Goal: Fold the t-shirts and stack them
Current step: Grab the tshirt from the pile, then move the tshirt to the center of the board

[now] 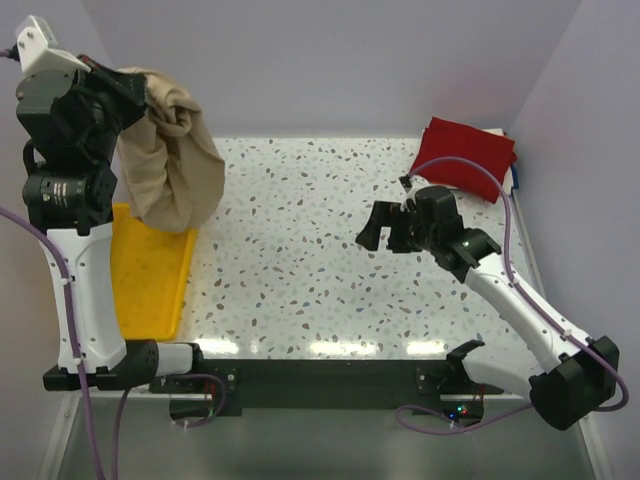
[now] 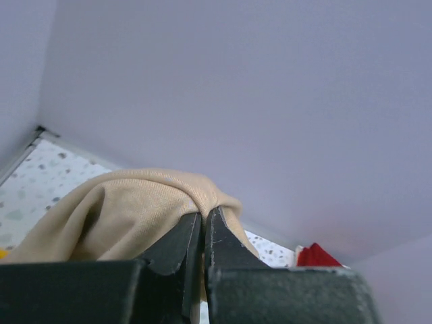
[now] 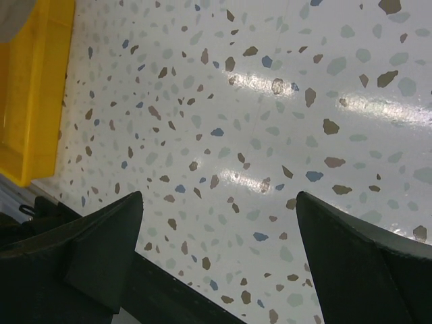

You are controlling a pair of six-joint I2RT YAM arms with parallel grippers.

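Observation:
A tan t-shirt hangs bunched in the air at the far left, above the yellow tray. My left gripper is raised high and shut on its top fold; the left wrist view shows the cloth draped over the closed fingertips. A dark red t-shirt lies folded at the back right corner of the table; a corner of it shows in the left wrist view. My right gripper hovers open over the middle-right of the table, nothing between its fingers.
The yellow tray lies along the table's left edge. A white and blue item peeks out beside the red shirt. Pale walls close in the back and both sides. The speckled tabletop spans the middle.

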